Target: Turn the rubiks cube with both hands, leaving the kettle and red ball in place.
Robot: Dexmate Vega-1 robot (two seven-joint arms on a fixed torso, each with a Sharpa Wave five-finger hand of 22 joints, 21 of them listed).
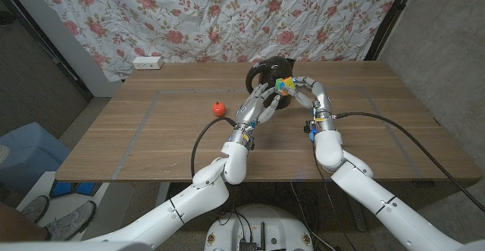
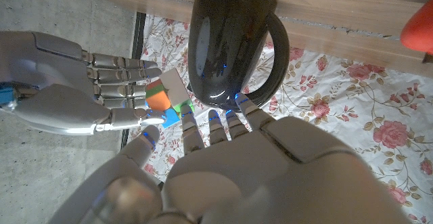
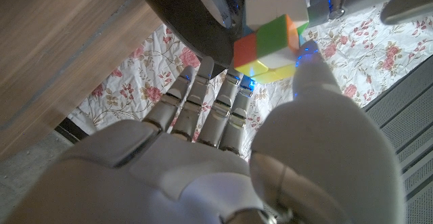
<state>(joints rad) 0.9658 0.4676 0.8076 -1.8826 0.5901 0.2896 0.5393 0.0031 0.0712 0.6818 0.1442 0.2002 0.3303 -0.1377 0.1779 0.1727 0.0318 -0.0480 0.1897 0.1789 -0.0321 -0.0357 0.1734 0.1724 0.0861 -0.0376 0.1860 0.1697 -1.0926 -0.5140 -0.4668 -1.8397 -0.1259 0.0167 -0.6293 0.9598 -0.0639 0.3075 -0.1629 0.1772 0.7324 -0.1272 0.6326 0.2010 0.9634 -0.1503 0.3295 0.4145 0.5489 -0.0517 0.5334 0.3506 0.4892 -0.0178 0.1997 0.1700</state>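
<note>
The rubiks cube (image 1: 285,85) is held between my two hands, close in front of the black kettle (image 1: 267,70). My left hand (image 1: 260,105) reaches it from the left with fingertips on it. From the right, my right hand (image 1: 311,93) closes its fingers and thumb on it. In the left wrist view the cube (image 2: 167,99) sits between my left hand (image 2: 270,163) and the right hand (image 2: 74,95), beside the kettle (image 2: 226,41). The right wrist view shows the cube (image 3: 270,41) touched by my right hand (image 3: 203,149). The red ball (image 1: 219,108) lies on the table left of my left hand.
A white power strip (image 1: 147,62) lies at the table's back left corner. Pale tape lines mark a rectangle on the wooden table (image 1: 151,145). A flowered curtain (image 1: 227,16) hangs behind. A blue bin (image 1: 30,156) stands on the floor to the left.
</note>
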